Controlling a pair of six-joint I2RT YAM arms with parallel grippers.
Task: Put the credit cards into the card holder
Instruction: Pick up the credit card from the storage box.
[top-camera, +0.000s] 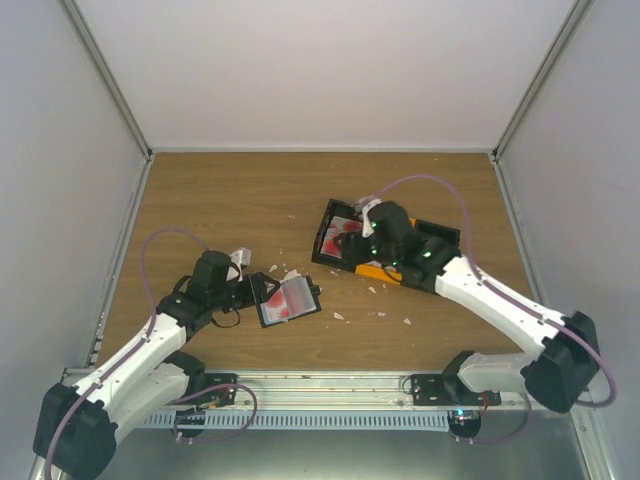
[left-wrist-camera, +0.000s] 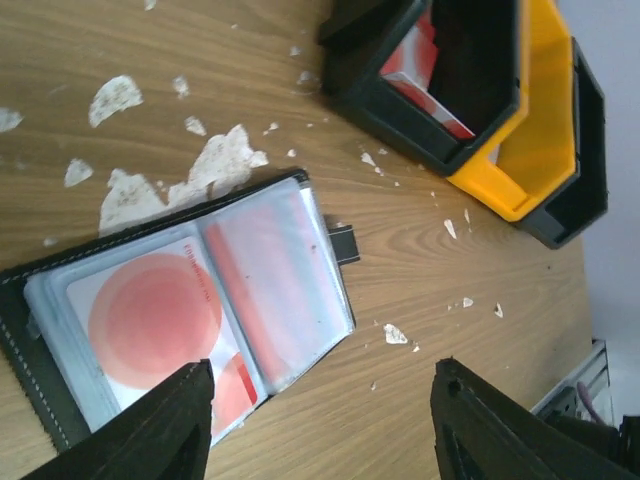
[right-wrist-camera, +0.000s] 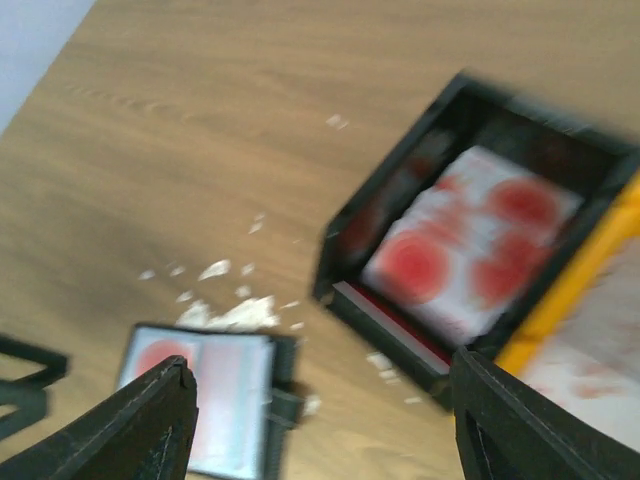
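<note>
The card holder (top-camera: 288, 300) (left-wrist-camera: 190, 300) lies open on the wood, clear sleeves up, with a red-and-white card (left-wrist-camera: 150, 320) inside one sleeve. My left gripper (top-camera: 254, 291) (left-wrist-camera: 320, 405) hovers open at its left edge, one finger (left-wrist-camera: 150, 430) over the holder's corner, nothing between the jaws. More credit cards (top-camera: 341, 236) (right-wrist-camera: 465, 250), red-and-white, lie stacked in a black bin (top-camera: 322, 240) (right-wrist-camera: 400, 330). My right gripper (top-camera: 360, 238) (right-wrist-camera: 320, 405) hangs open above that bin's near edge and holds nothing. The right wrist view is blurred; the holder (right-wrist-camera: 215, 400) shows at its lower left.
An orange bin (top-camera: 382, 270) (left-wrist-camera: 540, 130) and another black bin (top-camera: 440, 240) sit against the card bin (left-wrist-camera: 440, 90). White paper scraps (top-camera: 375, 300) (left-wrist-camera: 215, 165) are scattered around the holder and between the two grippers. Grey walls enclose the table.
</note>
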